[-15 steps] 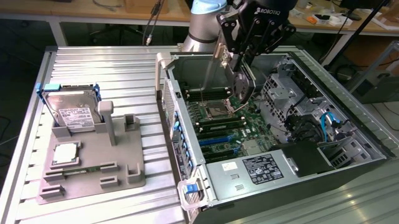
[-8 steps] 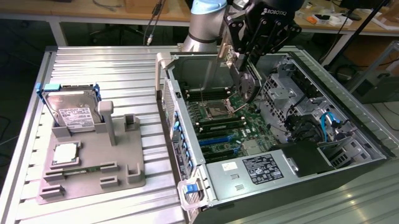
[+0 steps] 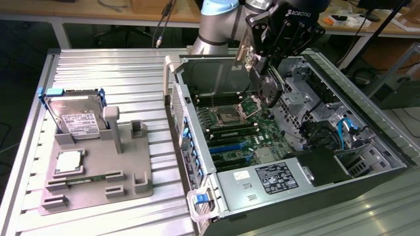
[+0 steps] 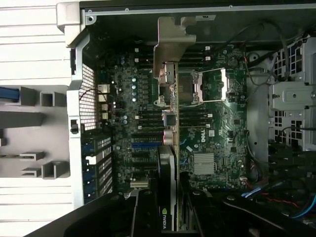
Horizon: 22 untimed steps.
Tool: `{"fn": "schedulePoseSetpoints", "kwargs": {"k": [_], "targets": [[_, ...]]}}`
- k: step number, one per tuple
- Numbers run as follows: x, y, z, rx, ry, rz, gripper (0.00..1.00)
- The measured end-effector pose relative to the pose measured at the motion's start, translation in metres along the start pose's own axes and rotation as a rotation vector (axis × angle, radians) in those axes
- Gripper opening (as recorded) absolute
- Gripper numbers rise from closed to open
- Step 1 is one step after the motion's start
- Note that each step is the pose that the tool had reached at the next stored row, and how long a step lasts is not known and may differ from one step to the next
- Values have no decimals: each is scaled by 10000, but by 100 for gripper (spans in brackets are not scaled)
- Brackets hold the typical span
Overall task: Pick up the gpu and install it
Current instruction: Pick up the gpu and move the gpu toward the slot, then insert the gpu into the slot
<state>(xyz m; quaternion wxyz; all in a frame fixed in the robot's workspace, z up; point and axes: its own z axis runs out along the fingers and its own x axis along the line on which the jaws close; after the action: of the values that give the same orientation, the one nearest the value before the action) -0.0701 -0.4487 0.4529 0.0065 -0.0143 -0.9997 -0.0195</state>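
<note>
My gripper hangs over the open computer case, shut on the gpu. The card hangs on edge below the fingers, its black round fan facing the exterior view's left and its silver end bracket toward the case's rear wall. It is above the green motherboard, near the processor socket, and is not seated in a slot. In the wrist view the gpu runs edge-on out from between the black fingers, with its bracket at the far end over the motherboard.
A grey holder plate lies on the slatted table at the exterior view's left. It carries a silver hard drive and a small square processor chip. Inside the case are a power supply, drive cages and blue cables.
</note>
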Motion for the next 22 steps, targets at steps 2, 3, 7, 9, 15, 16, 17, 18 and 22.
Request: {"fn": "schedulePoseSetpoints", "kwargs": {"k": [2, 3, 7, 9, 15, 16, 17, 18, 22], "targets": [[-37, 1, 0, -7, 1, -34, 27], [-52, 1, 0, -9, 2, -48, 27], [-75, 2, 0, -13, 3, -75, 27], [-75, 2, 0, -13, 3, -75, 27], [-74, 2, 0, -13, 3, -75, 27], [-75, 2, 0, -13, 3, -75, 27], [-75, 2, 0, -13, 3, -75, 27], [-75, 2, 0, -13, 3, -76, 27], [-74, 2, 0, -10, 12, -303, 27]]}}
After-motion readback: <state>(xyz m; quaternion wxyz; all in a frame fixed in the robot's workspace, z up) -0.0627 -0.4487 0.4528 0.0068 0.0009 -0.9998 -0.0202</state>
